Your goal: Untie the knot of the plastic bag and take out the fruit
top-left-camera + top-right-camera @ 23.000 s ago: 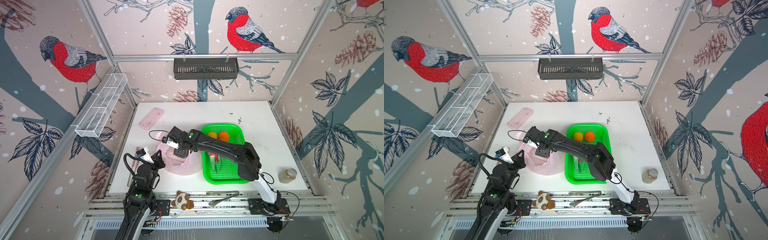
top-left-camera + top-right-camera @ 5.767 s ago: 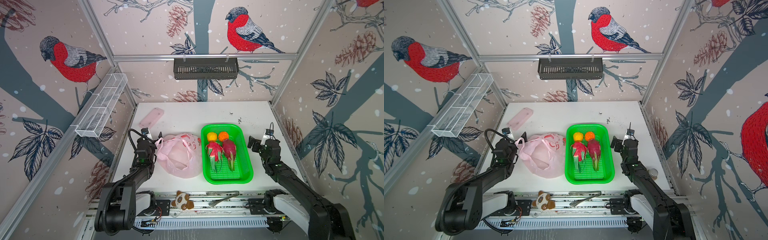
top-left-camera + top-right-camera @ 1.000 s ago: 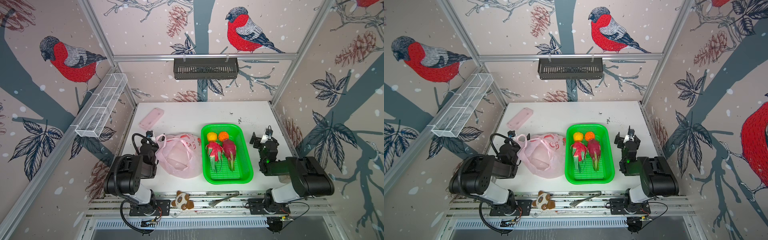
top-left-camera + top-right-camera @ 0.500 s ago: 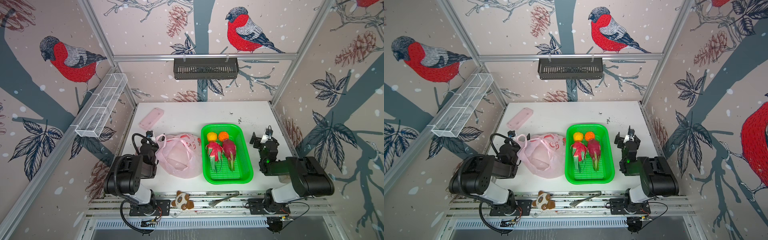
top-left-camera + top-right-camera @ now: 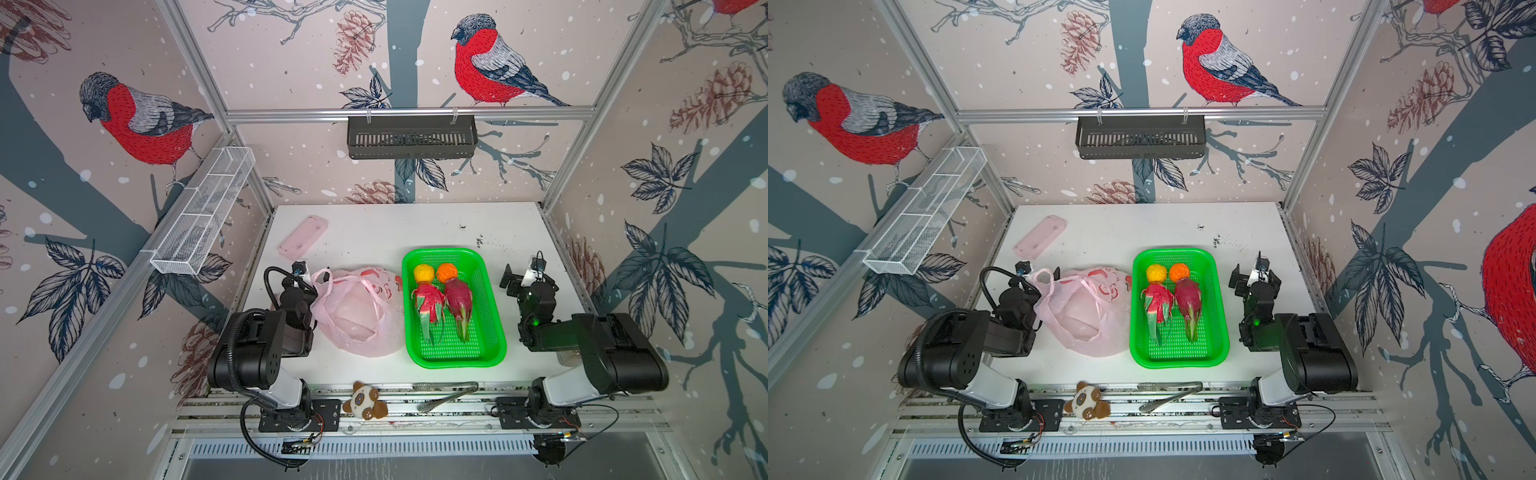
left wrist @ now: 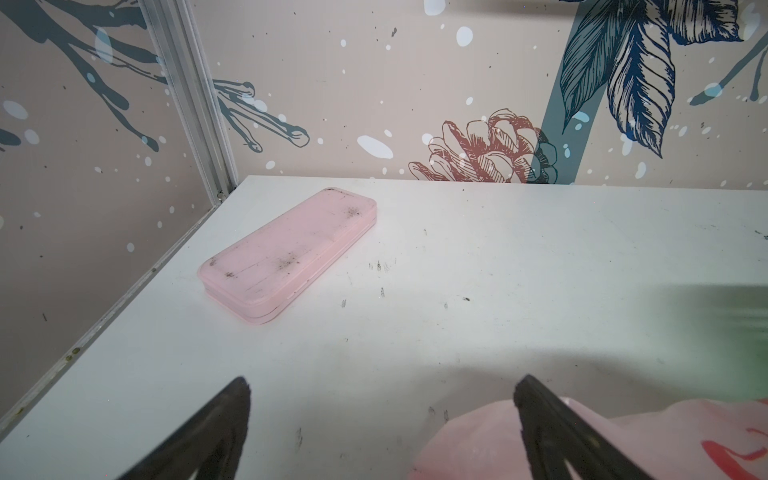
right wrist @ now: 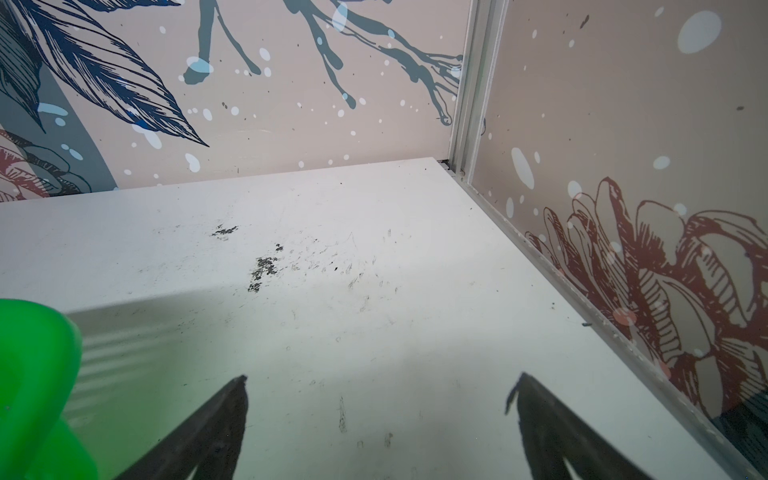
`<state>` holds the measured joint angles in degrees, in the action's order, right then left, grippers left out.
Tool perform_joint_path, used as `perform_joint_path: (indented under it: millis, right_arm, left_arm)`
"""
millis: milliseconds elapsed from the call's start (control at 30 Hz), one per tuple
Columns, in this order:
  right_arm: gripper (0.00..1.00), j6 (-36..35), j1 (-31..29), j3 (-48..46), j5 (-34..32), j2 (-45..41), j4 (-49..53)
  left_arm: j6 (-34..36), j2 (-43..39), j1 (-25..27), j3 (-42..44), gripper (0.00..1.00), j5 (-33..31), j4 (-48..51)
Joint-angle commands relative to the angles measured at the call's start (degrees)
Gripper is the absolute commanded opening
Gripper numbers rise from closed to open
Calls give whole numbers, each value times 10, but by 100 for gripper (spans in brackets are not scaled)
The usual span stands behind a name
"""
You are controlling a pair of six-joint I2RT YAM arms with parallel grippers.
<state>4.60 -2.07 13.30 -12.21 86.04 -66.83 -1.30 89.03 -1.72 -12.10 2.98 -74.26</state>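
Plastic bag (image 6: 685,432) cropped, partly behind left jaws

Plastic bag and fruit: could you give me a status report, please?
Left gripper open, empty, beside the plastic bag. Right gripper open, empty. All four fruit in the green basket. No obstruction seen.

Bright, diffuse light; soft shadows on the white table (image 5: 395,232). Top views sharp, bowed at edges. Wrist views blur the near green basket (image 7: 33,374).
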Motion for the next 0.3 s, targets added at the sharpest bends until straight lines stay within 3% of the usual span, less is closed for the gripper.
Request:
perform_joint_path:
  millis: [0, 267]
  right_arm:
    - [99, 1, 1, 5, 4, 3, -15]
    - [99, 2, 4, 3, 10, 1, -16]
  left_arm:
    - [6, 0, 0, -2, 98, -3, -25]
    - [5, 0, 1, -2, 98, -4, -25]
